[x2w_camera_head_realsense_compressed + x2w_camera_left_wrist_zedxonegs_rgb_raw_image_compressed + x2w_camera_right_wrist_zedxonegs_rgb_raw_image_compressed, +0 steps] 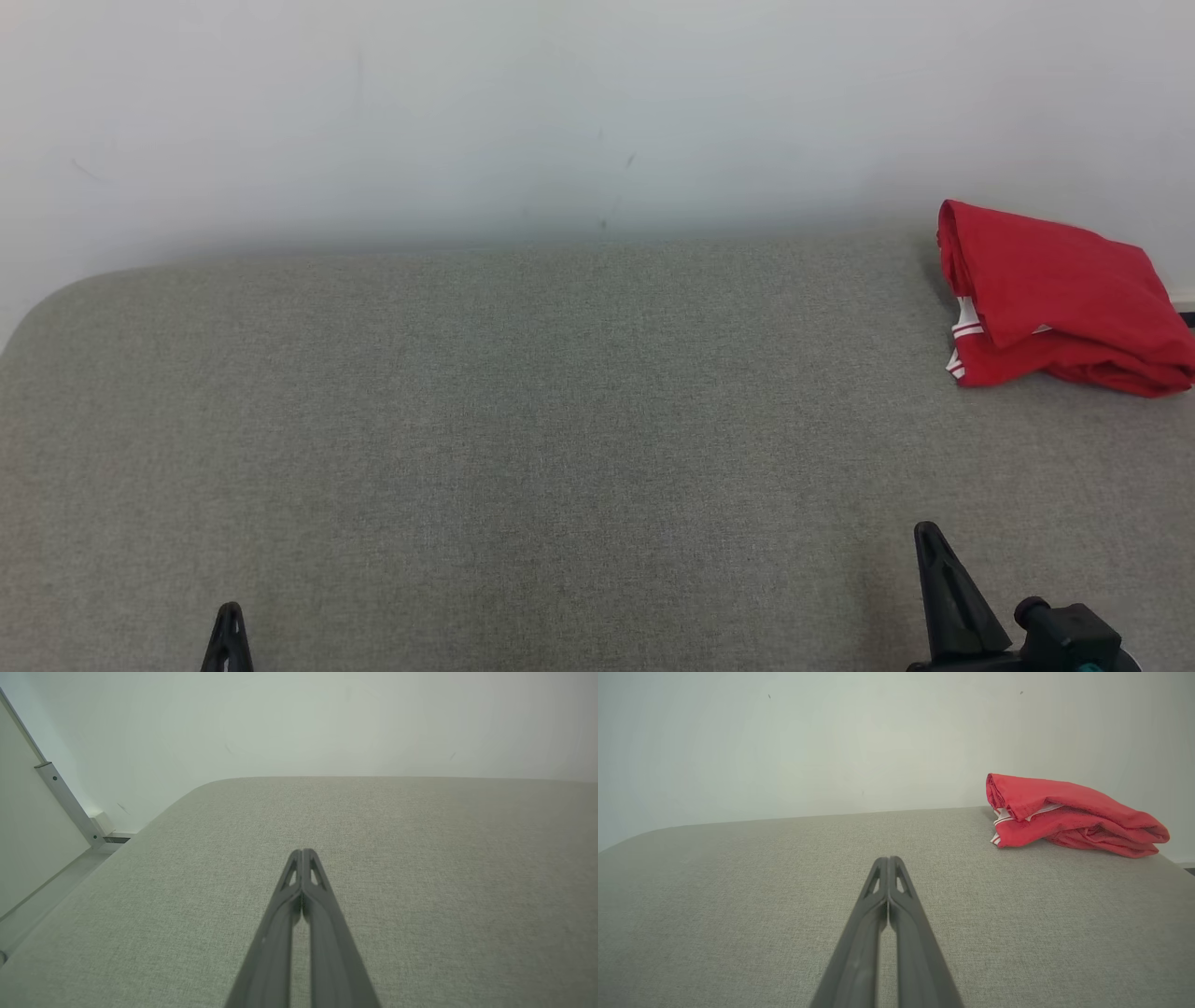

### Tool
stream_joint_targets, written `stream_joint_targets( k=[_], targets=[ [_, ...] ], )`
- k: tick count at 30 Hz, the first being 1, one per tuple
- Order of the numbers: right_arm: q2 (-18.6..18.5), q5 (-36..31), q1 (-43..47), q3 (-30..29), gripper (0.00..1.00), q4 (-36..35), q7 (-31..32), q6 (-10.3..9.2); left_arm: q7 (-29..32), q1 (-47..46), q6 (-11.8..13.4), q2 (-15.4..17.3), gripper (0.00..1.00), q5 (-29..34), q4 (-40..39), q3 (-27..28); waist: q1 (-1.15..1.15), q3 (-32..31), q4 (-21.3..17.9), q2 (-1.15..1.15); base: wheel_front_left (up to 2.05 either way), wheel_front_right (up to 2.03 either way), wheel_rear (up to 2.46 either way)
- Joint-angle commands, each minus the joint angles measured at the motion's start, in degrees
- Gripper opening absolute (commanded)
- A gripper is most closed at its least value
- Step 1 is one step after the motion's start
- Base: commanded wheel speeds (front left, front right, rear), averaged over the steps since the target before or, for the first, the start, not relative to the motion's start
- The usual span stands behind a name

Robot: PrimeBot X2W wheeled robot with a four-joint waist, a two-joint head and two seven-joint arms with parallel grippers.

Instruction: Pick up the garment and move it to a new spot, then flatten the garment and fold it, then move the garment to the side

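Folded red garment (1055, 289) on grey padded surface (560, 420), far right

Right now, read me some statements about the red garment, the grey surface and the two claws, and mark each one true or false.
1. The red garment lies at the far right of the grey surface. True.
2. The left claw and the right claw are both shut. True.
3. The right claw grips the red garment. False: it holds nothing, and the garment lies apart from it, farther back and to its right.
4. The red garment is spread out flat. False: it sits in a layered bundle, with white trim showing at one edge.
5. The left claw rests on the red garment. False: it is over bare grey surface.
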Motion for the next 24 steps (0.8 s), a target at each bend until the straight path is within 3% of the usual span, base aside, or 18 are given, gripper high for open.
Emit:
stream_joint_targets(
  k=[1,24],
  targets=[
    [0.09,2.38,-1.18,-0.3,0.0,-0.74,0.42,0.0,0.51,-1.61,-0.2,0.23,0.0,-2.41,-0.55,0.57,0.0,0.0,0.01,0.0,0.0,0.0,0.0],
    [1.19,27.59,-3.95,-1.84,0.0,0.7,6.42,-0.03,5.85,-4.0,-3.08,-0.49,0.0,-28.58,-0.67,0.46,0.0,0.1,0.1,0.0,0.0,0.0,0.0]
  ],
)
